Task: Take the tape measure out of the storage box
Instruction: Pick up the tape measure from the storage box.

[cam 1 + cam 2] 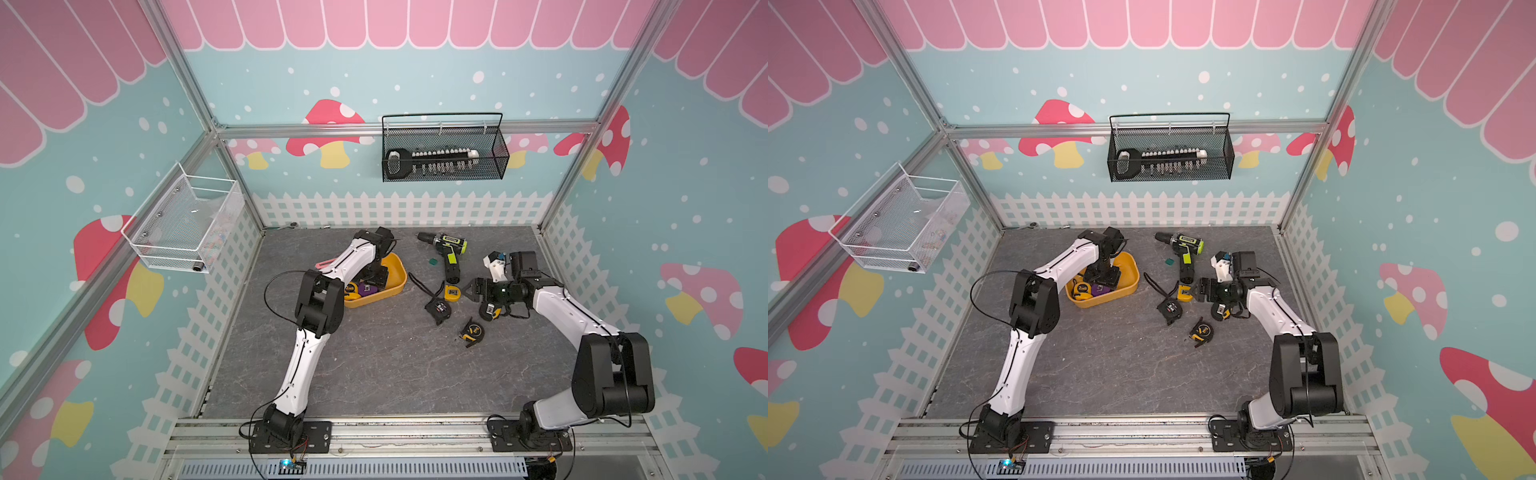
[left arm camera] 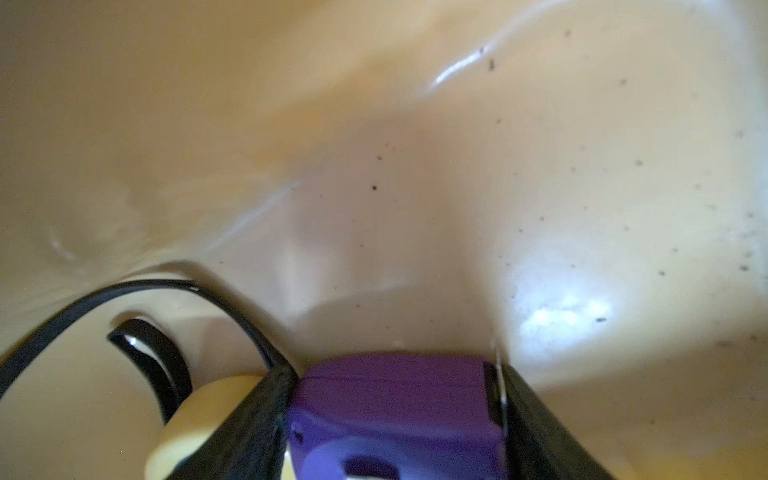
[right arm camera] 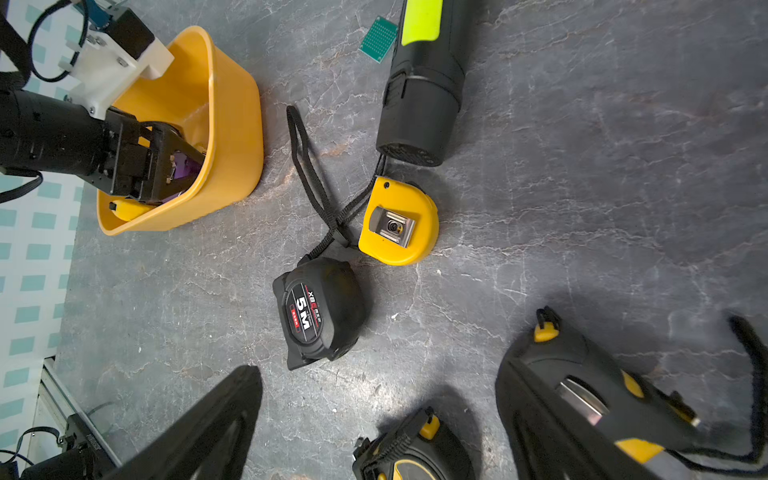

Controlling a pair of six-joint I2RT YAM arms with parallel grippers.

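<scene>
The left gripper reaches down into the storage box, which sits on the grey table towards the back – its two black fingers are pressed against opposite sides of a purple tape measure, so the jaws are clamped on it at a middling width. That tape measure is low inside the box, near the yellow floor; whether it rests on the floor or is lifted off it cannot be told. Just beside it in the box lies a yellow tape measure with a black strap. The right gripper hangs over the table with its jaws spread wide and nothing between them, near a black tape measure and the drill, well apart from the box
</scene>
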